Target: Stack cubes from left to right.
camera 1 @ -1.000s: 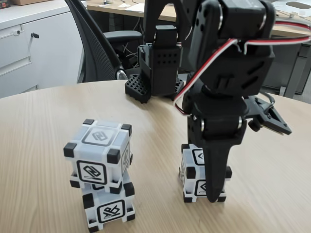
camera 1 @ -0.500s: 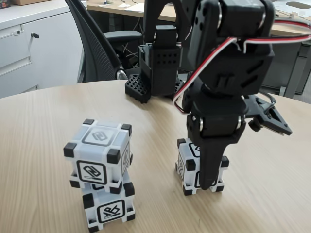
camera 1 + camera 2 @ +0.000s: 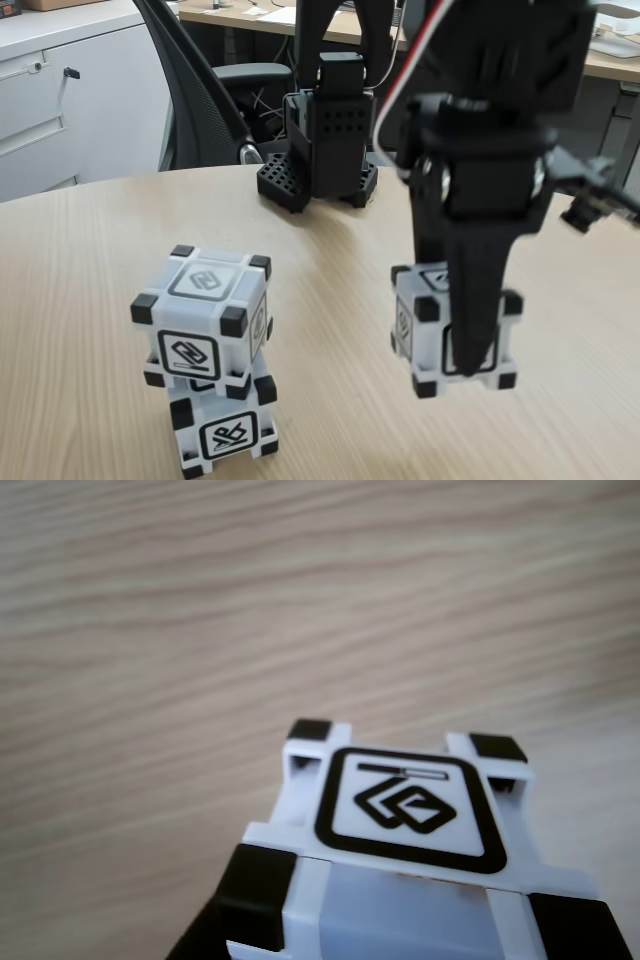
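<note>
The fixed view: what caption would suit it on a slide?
Black gripper holds one cube above the wooden table, right of a two-cube stack.

Bare table point(image 3: 330, 300) lies between the two-cube stack point(image 3: 208, 355) and the seemingly lifted cube point(image 3: 432, 335).

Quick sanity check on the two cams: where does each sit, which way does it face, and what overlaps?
Fixed view: stands low at the table's near edge, looking across it toward the arm's base and an office chair. It shows the gripper closed on a cube, with a two-cube stack at left.
Other view: close above the held cube, looking steeply down onto the wood tabletop; dark shapes at the bottom edge may be cube corners or fingers, cannot tell.
Shared: the held cube and the tabletop.
</note>
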Robot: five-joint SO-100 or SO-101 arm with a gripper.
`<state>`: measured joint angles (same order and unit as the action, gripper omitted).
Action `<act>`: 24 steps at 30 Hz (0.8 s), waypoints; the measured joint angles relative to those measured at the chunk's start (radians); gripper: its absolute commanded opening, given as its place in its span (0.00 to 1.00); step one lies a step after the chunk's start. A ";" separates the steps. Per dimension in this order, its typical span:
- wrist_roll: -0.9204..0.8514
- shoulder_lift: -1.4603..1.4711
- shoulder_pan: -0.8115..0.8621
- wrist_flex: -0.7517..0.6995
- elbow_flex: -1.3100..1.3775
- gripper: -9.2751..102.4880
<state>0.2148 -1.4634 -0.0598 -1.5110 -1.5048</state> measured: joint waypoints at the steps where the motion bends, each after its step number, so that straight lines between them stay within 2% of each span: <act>1: -0.006 -0.011 0.000 -0.003 0.003 0.09; 12: 0.048 -0.117 0.000 -0.173 0.006 0.09; 24: -0.023 -0.265 0.005 -0.196 0.006 0.09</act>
<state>0.1917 -1.7288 -0.0552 -1.7073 -1.4987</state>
